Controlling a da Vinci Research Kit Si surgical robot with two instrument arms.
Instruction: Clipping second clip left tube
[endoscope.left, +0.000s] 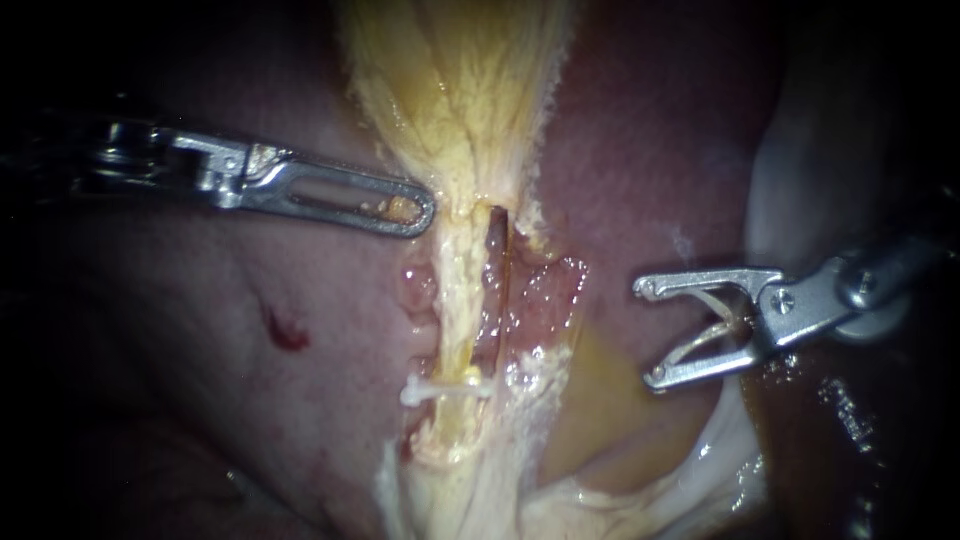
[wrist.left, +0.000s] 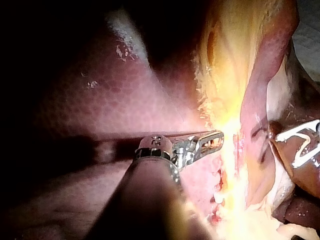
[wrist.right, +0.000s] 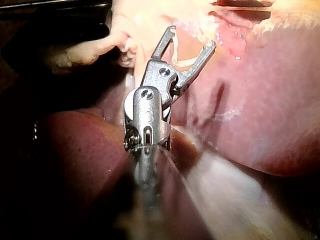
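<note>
The left tube, a pale yellow strand, runs down from the gallbladder and has one white clip across its lower part. A darker tube lies just right of it. My left instrument has its jaws shut on yellow tissue at the gallbladder's narrow end, beside the top of the left tube; the left wrist view shows the same grip. My right instrument is off to the right, clear of both tubes. Its jaws stand wide apart around an open white clip, as the right wrist view also shows.
Dark red liver surrounds the tubes, with a small blood spot on the left. Raw pink tissue lies between the tubes and my right instrument. Pale white tissue rises behind the right shaft.
</note>
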